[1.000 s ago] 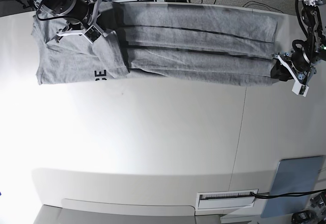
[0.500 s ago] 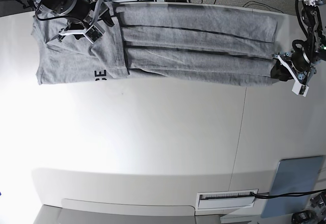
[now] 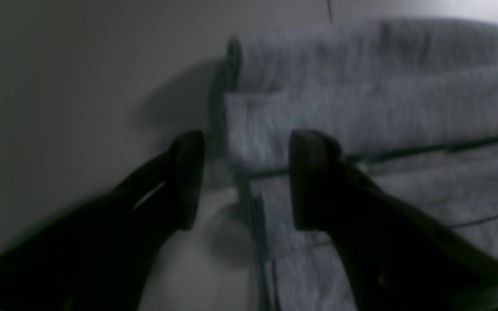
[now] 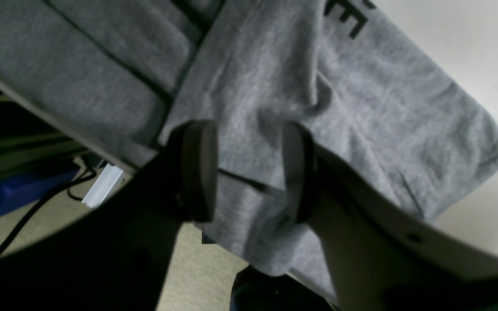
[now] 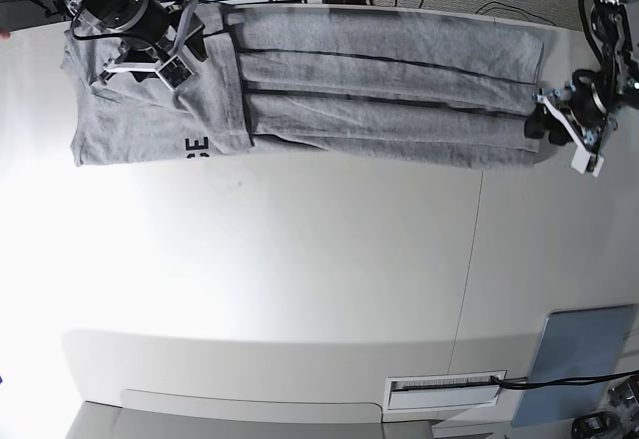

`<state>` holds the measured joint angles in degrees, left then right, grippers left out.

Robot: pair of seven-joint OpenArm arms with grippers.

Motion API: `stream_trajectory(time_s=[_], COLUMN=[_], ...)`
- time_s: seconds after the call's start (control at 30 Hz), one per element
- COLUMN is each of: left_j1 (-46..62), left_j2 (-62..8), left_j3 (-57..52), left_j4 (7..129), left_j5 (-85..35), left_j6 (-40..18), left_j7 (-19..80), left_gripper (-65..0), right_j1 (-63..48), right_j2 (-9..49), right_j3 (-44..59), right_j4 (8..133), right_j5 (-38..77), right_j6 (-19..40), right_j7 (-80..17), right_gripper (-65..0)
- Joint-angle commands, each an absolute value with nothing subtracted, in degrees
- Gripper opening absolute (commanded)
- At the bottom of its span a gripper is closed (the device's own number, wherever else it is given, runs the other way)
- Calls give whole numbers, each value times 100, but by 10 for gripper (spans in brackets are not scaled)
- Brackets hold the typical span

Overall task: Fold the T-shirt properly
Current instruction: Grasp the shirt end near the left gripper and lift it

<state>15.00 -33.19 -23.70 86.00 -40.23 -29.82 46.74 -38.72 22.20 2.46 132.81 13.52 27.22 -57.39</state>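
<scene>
The T-shirt (image 5: 329,90) lies along the top of the base view, stretched as a long grey band from the upper left to the upper right of the white bench (image 5: 300,279). It is gathered into several lengthwise folds, with dark creases running left to right between the layers. At the left end a wider flap spreads flat, and the tail of some black block lettering (image 5: 198,146) shows near its lower edge.

The right end effector (image 5: 150,60) sits in the upper left corner of the base view, over the wide flap. In the right wrist view its two fingers (image 4: 199,170) stand apart with plain cloth visible in the gap between them; they are partly open and nothing is pinched. The same view shows the shirt's far corner hanging past the bench edge, with cables and a blue box on the floor below.

The left end effector (image 5: 564,125) is at the upper right of the base view, right at the narrow end of the folded band. The left wrist view is dim and blurred, yet it shows the two dark fingers (image 3: 314,181) parted, one over bare bench and one over the stacked cloth edges, gripping nothing.

A grey-blue pad (image 5: 584,364) lies at the lower right of the base view, well apart from the shirt.
</scene>
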Motion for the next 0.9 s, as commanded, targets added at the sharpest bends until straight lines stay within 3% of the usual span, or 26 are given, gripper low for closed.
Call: stream_trajectory(time_s=[0.0, 0.3, 0.87], left_j1=[1551, 1745, 1728], left_j2=[-3444, -3409, -2895], left_j3=[-2429, -2429, -2429], left_j4=[8624, 8134, 7032], left_j5=[-4119, -4475, -6490], left_j6=[-2982, -3013, -3837], left_j7=[4449, 3898, 3997], left_gripper=[-323, -323, -324], right_j1=[-3887, -3887, -3892], right_j2=[2272, 2270, 2270], right_j3=[272, 272, 272], right_j4=[13378, 13378, 13378], right_j5=[1387, 1389, 1409], right_j6=[2716, 2714, 2716], right_j7=[-5603, -5588, -5616], right_gripper=[-401, -401, -401])
